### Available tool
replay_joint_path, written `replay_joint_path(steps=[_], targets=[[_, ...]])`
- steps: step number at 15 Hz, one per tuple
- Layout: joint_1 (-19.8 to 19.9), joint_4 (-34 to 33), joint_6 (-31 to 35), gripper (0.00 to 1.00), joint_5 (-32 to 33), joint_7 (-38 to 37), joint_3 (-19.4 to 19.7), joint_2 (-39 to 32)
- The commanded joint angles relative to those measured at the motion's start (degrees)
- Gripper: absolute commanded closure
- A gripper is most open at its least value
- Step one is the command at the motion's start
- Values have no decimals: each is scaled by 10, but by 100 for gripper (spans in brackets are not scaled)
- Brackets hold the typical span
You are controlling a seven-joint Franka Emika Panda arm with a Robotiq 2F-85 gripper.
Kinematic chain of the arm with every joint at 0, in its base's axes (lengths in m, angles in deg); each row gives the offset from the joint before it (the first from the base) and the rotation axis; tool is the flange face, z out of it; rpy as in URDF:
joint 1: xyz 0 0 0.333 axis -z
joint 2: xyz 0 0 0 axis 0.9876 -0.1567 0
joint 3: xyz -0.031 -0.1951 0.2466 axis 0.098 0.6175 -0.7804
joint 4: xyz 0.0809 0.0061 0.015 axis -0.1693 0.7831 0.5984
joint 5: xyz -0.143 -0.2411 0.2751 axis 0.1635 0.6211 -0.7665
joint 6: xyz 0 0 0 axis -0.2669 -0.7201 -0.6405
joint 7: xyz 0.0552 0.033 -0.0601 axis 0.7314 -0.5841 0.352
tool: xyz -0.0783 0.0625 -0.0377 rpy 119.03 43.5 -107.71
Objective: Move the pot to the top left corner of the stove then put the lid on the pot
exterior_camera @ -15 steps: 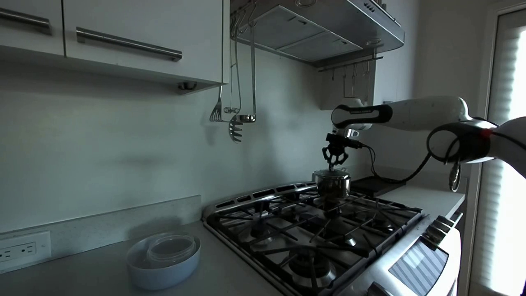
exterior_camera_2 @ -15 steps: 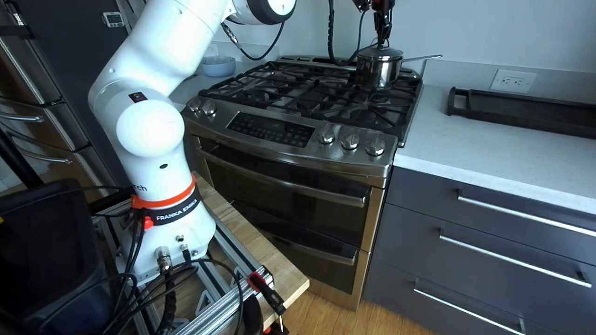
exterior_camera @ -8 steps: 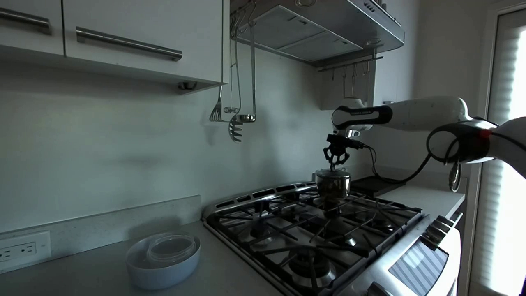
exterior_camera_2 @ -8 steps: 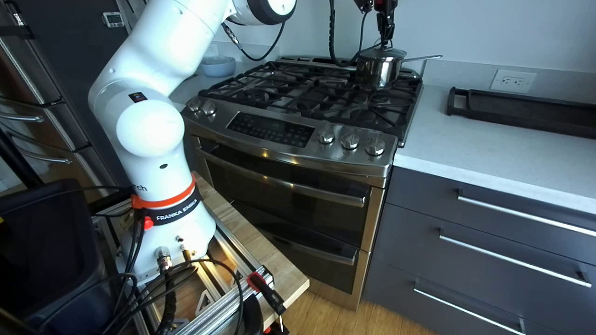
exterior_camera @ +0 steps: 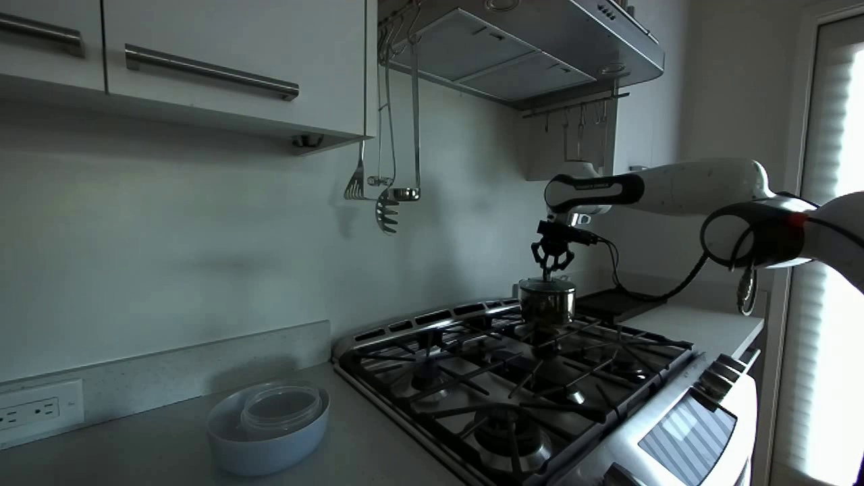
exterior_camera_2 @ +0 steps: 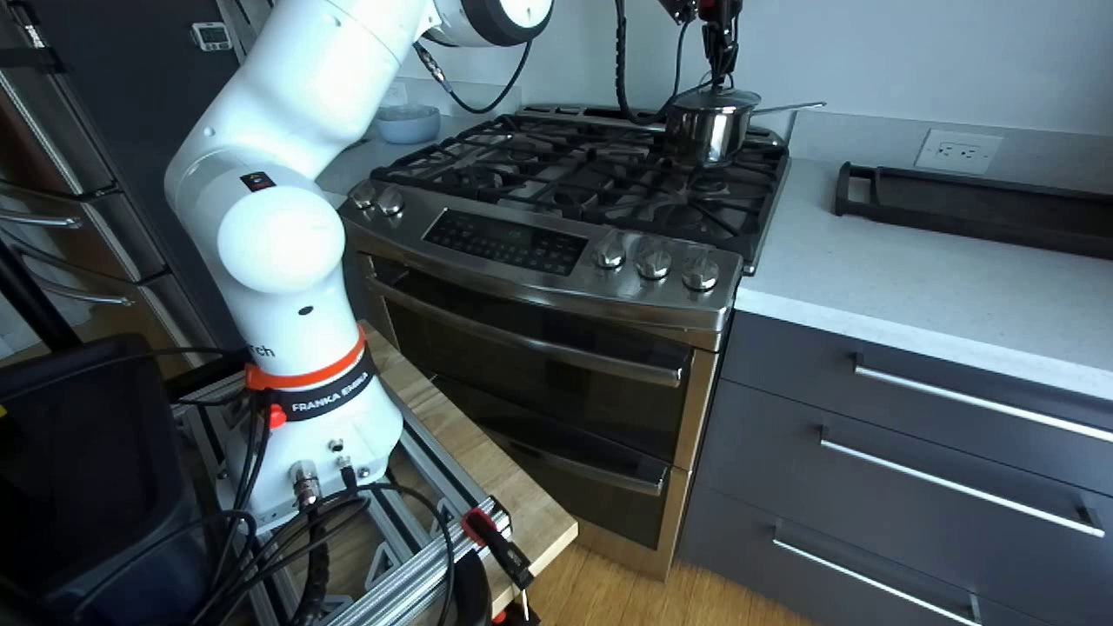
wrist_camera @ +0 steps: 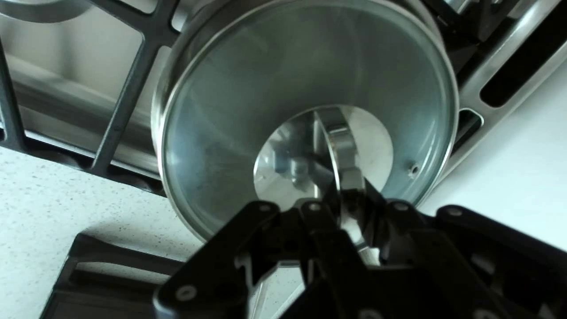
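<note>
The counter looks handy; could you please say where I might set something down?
Bare counter runs between the stove, the black tray and the front edge; another patch separates the bowl from the stove. It is crowded at the pot, where the gripper holds the lid.

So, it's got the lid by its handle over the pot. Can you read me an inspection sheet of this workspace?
Surface: stainless gas stove with a pale counter beside it.
Pot: upright at the stove's rear corner.
Lid: glass with a steel rim, over the pot's mouth; whether fully seated cannot be told.
Clutter: black tray on the counter; on the stove's far side, a bluish bowl with a clear container inside.
Gripper: closed on the lid's handle.
Cables: black cable sagging low near the pot; contact unclear.
Surroundings: range hood above; hanging utensils.
</note>
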Motion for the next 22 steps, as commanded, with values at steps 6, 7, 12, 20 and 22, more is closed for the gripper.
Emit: replay_joint_path(steps=[6, 7, 12, 20, 22], targets=[[0, 6, -36, 98, -6, 0, -4, 8], [-1, 5, -40, 98, -6, 1, -4, 9], [-1, 1, -54, 98, -8, -2, -7, 6], [-2, 12, -37, 98, -10, -2, -9, 6], [-2, 15, -37, 98, -12, 0, -9, 7]])
